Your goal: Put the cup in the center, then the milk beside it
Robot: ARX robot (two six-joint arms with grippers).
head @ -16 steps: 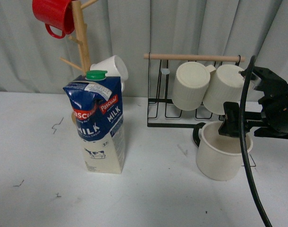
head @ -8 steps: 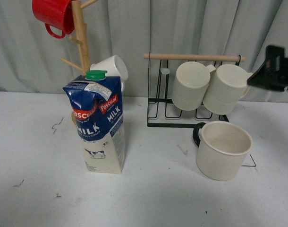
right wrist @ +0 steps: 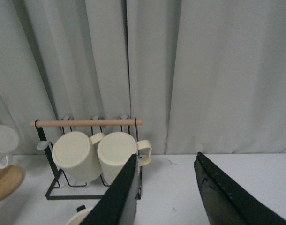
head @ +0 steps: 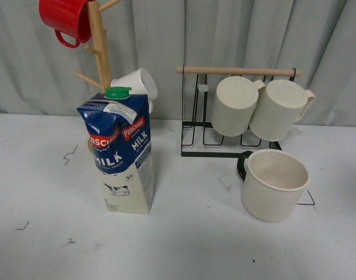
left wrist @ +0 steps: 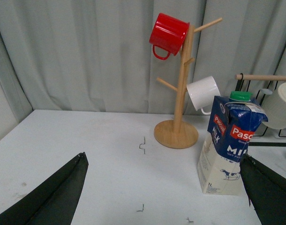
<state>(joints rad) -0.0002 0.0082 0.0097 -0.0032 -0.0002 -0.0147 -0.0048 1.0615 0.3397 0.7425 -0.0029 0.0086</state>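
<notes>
The cup [head: 275, 185], a wide cream mug with a black handle at its back left, stands upright on the white table right of centre, just in front of the wire rack. Its rim just shows in the right wrist view [right wrist: 79, 218]. The milk [head: 121, 153] stands upright left of centre; it also shows in the left wrist view [left wrist: 229, 145]. Neither gripper shows in the front view. My left gripper [left wrist: 164, 197] is open and empty, low over the table to the left of the carton. My right gripper [right wrist: 166, 197] is open and empty, raised to the right of the cup.
A wooden mug tree [head: 100, 44] behind the milk holds a red mug [head: 66, 17] and a small white mug [head: 137, 83]. A black wire rack [head: 239, 71] at the back right holds two ribbed cream mugs [head: 235, 106]. A grey curtain hangs behind the table.
My right gripper, which was at the cup's rim a second ago, has lifted up and to the right and left the front view. The cup stays standing where it was.
</notes>
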